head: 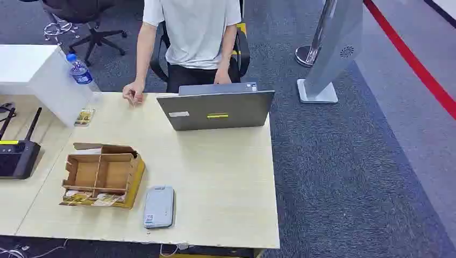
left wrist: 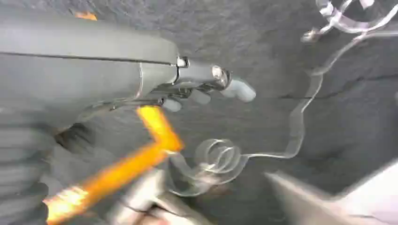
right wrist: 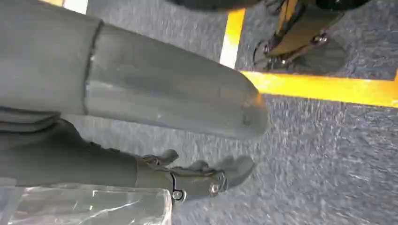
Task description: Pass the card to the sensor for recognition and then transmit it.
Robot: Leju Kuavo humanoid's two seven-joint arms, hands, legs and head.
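A cardboard box (head: 102,174) with compartments stands near the table's front left. Yellowish cards (head: 91,199) lie in its front slot. To the right of the box lies a flat grey sensor (head: 159,207). Another card-like item (head: 84,116) lies further back beside a white box. My left hand (left wrist: 206,89) hangs over the dark carpet with fingers stretched out and nothing in it. My right hand (right wrist: 197,140) also hangs above the carpet, thumb and fingers apart, holding nothing.
A person (head: 193,32) sits behind the table at an open grey laptop (head: 218,110), one hand (head: 132,94) resting on the tabletop. A water bottle (head: 80,71) and white box (head: 37,75) stand back left. A black device (head: 16,156) sits at the left edge. A grey stand (head: 333,48) is on the floor.
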